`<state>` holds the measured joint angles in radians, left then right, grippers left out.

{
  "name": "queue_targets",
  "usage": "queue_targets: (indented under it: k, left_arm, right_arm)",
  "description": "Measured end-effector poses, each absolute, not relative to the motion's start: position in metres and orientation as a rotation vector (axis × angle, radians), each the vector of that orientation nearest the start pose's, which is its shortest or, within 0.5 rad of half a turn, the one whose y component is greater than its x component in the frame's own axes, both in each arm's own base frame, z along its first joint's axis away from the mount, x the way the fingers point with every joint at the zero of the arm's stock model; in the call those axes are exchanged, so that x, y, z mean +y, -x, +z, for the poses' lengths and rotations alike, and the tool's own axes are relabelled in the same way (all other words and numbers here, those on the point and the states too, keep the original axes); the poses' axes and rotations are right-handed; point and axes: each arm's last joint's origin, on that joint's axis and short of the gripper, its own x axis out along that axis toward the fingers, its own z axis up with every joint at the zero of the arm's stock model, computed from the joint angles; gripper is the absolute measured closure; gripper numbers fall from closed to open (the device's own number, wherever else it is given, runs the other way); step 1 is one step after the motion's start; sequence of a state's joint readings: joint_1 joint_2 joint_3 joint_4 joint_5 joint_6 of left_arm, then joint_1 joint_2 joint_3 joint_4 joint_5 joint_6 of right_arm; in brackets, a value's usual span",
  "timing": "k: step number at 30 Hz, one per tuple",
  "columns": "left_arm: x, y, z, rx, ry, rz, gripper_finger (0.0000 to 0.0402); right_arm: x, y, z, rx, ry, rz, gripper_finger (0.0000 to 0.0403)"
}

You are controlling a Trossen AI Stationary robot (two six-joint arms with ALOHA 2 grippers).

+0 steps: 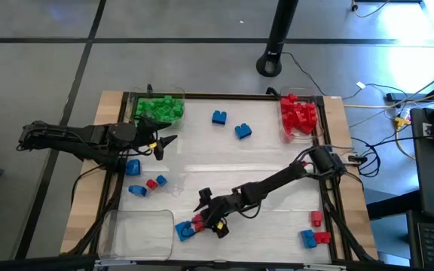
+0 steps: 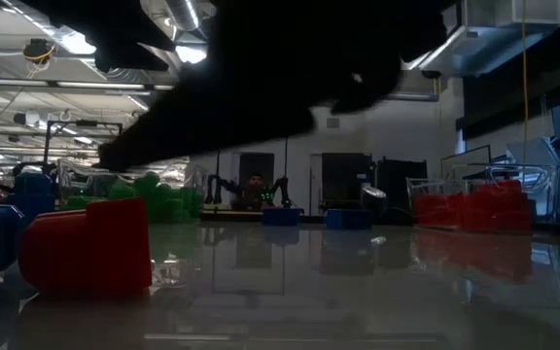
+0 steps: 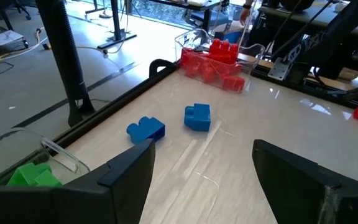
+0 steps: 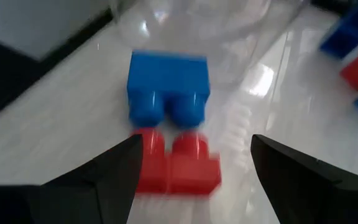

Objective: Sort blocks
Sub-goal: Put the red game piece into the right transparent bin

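Note:
My right gripper (image 1: 206, 213) reaches to the table's near-left part and is open. In the right wrist view its fingers stand on either side of a red block (image 4: 176, 167). A blue block (image 4: 168, 87) lies just beyond the red one, stud side against it. Both rest flat on the table, the red block (image 1: 198, 222) beside the blue block (image 1: 183, 229). The low view shows the red block (image 2: 86, 243) under the dark arm. My left gripper (image 1: 164, 144) waits open at the table's left side, above the surface (image 3: 204, 168). My right gripper has one finger (image 4: 104, 180) close against the red block's end (image 4: 143, 163), and I cannot tell whether it touches. The other finger stands clear of the block. The block lies flat on the table.
A clear tray (image 1: 134, 233) sits near-left, a tray of green blocks (image 1: 160, 108) far-left, and a tray of red blocks (image 1: 300, 117) far-right. Loose blue blocks (image 1: 230, 124) lie at the far middle. Others lie left (image 1: 145, 181) and near-right (image 1: 315, 233).

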<state>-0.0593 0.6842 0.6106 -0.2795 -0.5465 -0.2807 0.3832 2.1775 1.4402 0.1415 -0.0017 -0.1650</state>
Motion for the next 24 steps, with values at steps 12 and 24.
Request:
queue_targets:
  k: [12, 24]
  left_arm:
    - [0.006, -0.151, 0.28, 0.271, 0.164, 0.525, 0.0141]
    - [0.006, -0.151, 0.28, 0.272, 0.163, 0.525, 0.0141]
  right_arm:
    - [0.174, -0.434, 0.138, 0.659, 0.316, 0.489, 0.0105]
    - [0.153, -0.428, 0.166, 0.858, 0.556, 0.489, 0.0105]
